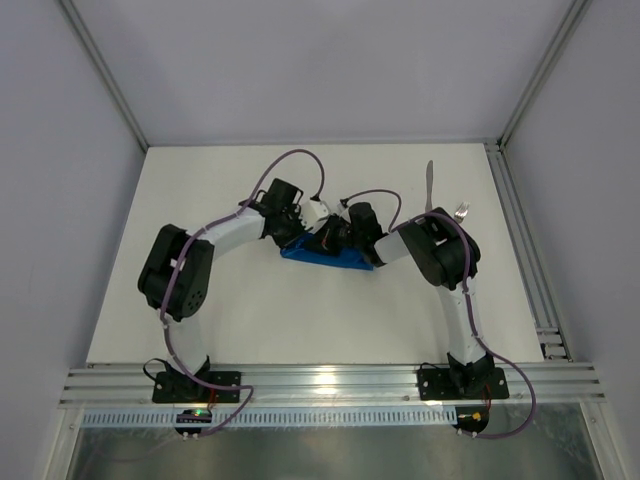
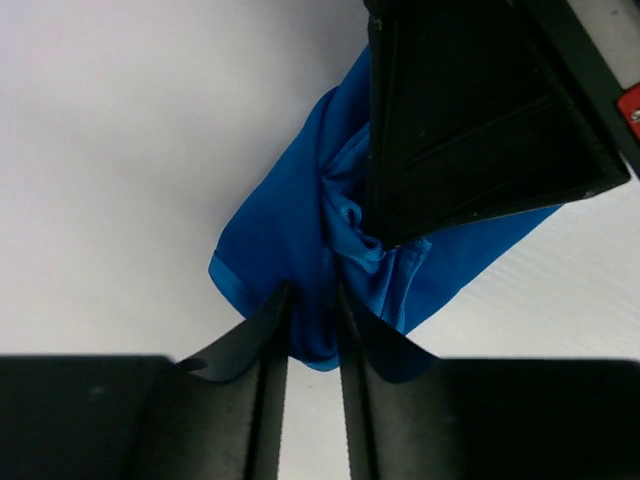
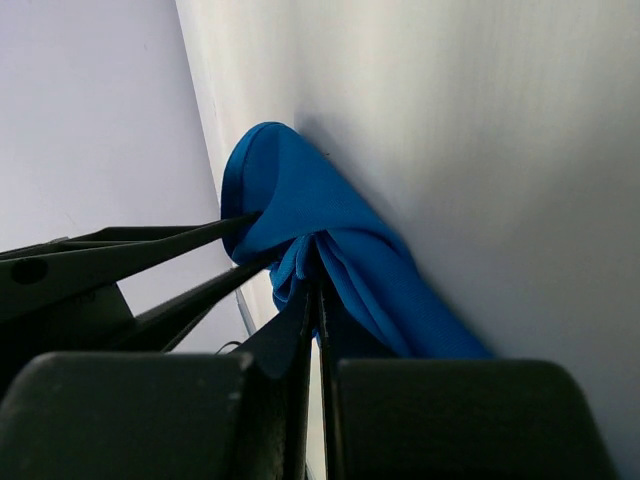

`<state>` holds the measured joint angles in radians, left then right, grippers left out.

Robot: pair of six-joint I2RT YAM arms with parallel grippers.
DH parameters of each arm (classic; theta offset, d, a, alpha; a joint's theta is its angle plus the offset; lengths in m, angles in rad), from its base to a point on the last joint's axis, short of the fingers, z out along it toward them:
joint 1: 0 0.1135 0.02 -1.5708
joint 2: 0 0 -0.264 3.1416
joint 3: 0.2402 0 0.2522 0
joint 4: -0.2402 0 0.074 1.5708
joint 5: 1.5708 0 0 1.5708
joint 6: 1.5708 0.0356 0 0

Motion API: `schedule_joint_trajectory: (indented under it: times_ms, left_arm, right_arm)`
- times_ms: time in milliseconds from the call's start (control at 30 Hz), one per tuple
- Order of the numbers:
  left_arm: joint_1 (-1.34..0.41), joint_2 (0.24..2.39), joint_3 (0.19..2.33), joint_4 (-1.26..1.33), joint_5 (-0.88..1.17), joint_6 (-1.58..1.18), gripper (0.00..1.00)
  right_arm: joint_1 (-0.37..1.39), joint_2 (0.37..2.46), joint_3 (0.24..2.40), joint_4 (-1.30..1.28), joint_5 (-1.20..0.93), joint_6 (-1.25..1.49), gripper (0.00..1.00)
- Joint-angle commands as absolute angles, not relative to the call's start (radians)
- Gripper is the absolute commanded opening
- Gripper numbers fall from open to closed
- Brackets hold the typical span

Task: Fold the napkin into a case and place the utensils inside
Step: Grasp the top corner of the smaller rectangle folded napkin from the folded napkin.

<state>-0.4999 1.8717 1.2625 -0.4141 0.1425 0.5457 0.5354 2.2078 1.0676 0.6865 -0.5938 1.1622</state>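
Top external: napkin point(image 1: 318, 257) lies bunched in blue strip at frame centre on worktop point(image 1: 300, 330), no pocket formed yet. My right hand point(image 3: 316, 265) is clenched on pinched fold. My left hand point(image 2: 310, 296) grasps bunched edge just beside it. Knife point(image 1: 429, 185) and fork point(image 1: 462, 211) lie untouched, upper right. Step, I judge: folding. Next move: lay fold flat, layers aligned, no dragging.
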Motion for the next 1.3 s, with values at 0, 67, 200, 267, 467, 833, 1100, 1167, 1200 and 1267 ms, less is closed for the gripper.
schedule_joint_trajectory:
  times_ms: [0, 67, 200, 267, 467, 833, 1100, 1167, 1200, 1267]
  left_arm:
    - [-0.499, 1.882, 1.259, -0.374, 0.11, 0.566, 0.22]
    - [-0.5, 1.885, 1.247, -0.367, 0.098, 0.566, 0.12]
    - [-0.503, 1.873, 1.22, -0.331, 0.104, 0.565, 0.0]
    - [-0.503, 1.861, 1.206, -0.304, 0.132, 0.555, 0.0]
    - [-0.502, 1.804, 1.169, -0.249, 0.195, 0.514, 0.0]
    - [-0.502, 1.769, 1.152, -0.23, 0.212, 0.479, 0.0]
    - [-0.502, 1.781, 1.172, -0.245, 0.271, 0.462, 0.0]
    - [-0.502, 1.776, 1.177, -0.253, 0.275, 0.463, 0.0]
    - [-0.502, 1.779, 1.18, -0.259, 0.275, 0.465, 0.0]
    - [-0.502, 1.787, 1.18, -0.27, 0.281, 0.474, 0.0]
  right_arm:
    - [0.537, 2.207, 1.066, 0.73, -0.58, 1.167, 0.04]
    - [0.538, 2.207, 1.069, 0.735, -0.578, 1.172, 0.04]
    - [0.538, 2.217, 1.088, 0.761, -0.575, 1.209, 0.04]
    - [0.538, 2.223, 1.091, 0.784, -0.558, 1.232, 0.04]
    - [0.538, 2.25, 1.132, 0.785, -0.531, 1.275, 0.04]
    - [0.54, 2.264, 1.138, 0.787, -0.511, 1.302, 0.04]
    - [0.554, 2.263, 1.167, 0.804, -0.413, 1.41, 0.04]
    - [0.558, 2.264, 1.157, 0.792, -0.361, 1.431, 0.04]
    - [0.558, 2.267, 1.154, 0.787, -0.345, 1.44, 0.04]
    - [0.56, 2.281, 1.163, 0.776, -0.327, 1.46, 0.06]
